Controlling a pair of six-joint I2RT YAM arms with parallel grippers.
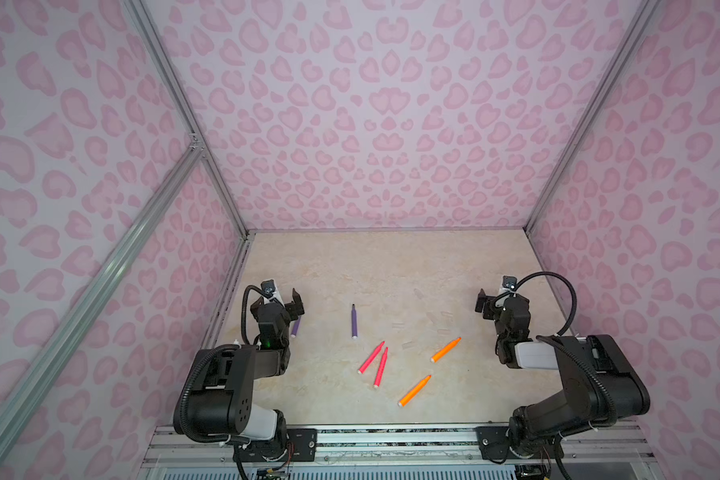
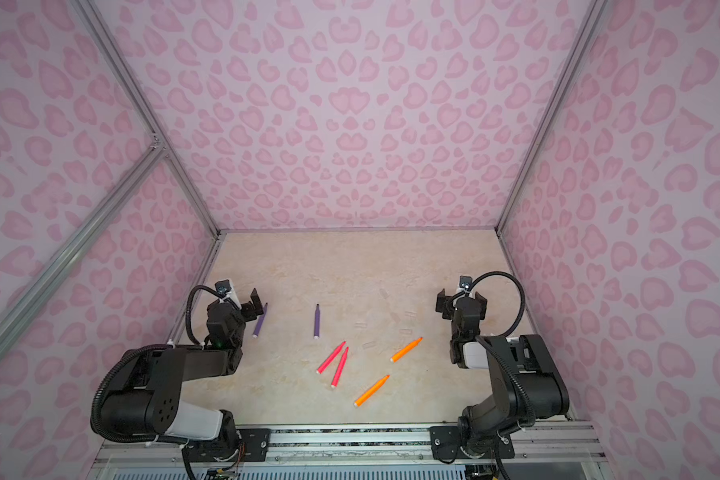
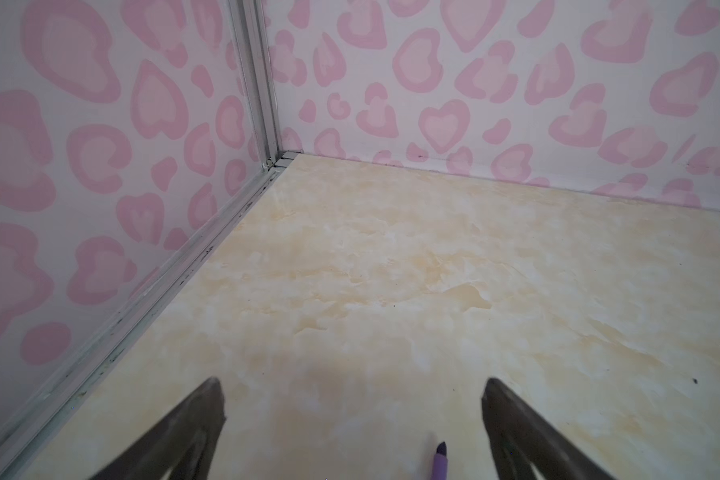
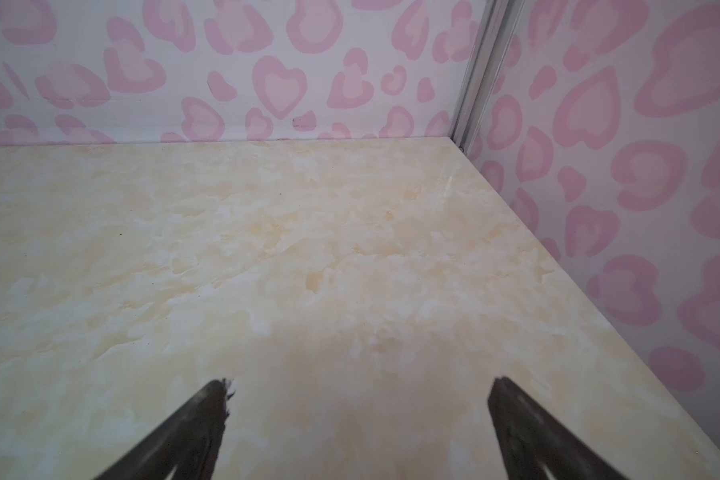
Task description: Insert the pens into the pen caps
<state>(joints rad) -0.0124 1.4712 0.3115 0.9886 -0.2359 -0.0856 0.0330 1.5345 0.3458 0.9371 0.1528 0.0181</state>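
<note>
The six pens are lying flat on the table (image 1: pixel 350 266), and none is wearing a cap. The middle purple pen (image 1: pixel 354 322) is lying alone. The side purple pen (image 2: pixel 260 320) is lying just beside the left gripper (image 3: pixel 352 390). The pink pens (image 1: pixel 371 357) are lying close together, and the orange pens (image 1: pixel 446 349) are lying nearer the right side. The pen caps (image 1: pixel 407 345) are lying scattered between the middle purple pen and the right gripper (image 4: pixel 360 390).

Both grippers are standing wide open and holding nothing.

The caps are looking almost see-through, so a gripper may be missing one or bumping it away. The pens look round, so a nudge may be sending one rolling. Grabbing one pink pen may be pushing its neighbour.

The side purple pen is sitting near the left wall (image 1: pixel 225 291), so the arm is getting little room there. The back of the table is giving lots of room.
</note>
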